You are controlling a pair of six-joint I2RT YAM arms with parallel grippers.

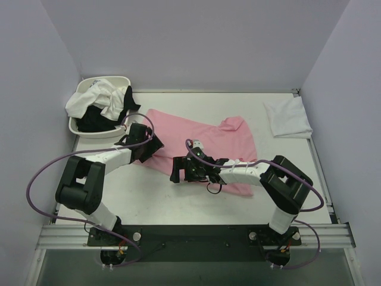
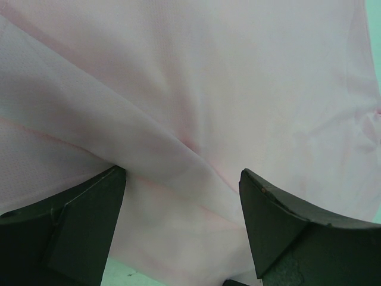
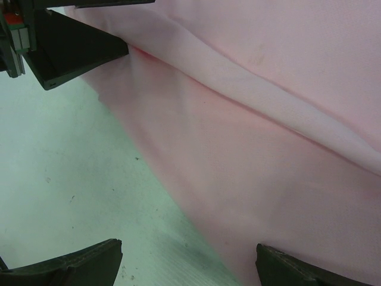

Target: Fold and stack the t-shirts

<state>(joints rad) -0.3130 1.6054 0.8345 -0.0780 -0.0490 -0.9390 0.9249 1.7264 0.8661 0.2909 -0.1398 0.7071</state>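
The light pink t-shirt (image 1: 202,134) lies spread, a little wrinkled, mid-table. My left gripper (image 1: 152,146) is open at its near-left edge; in the left wrist view the fingers (image 2: 89,220) straddle a pink fold (image 2: 196,119). My right gripper (image 1: 177,170) is open, low over the table at the shirt's near edge; the pink hem (image 3: 268,179) runs diagonally between its fingers (image 3: 309,271). The left gripper (image 3: 71,42) shows at the top left of that view. A folded white t-shirt (image 1: 289,117) lies at the back right. White (image 1: 98,98) and black (image 1: 95,121) shirts are heaped in the basin.
The white oval basin (image 1: 113,132) stands at the back left against the wall. Grey-purple walls close in the left, back and right sides. Bare table (image 1: 149,199) lies in front of the pink shirt. The two grippers are close together.
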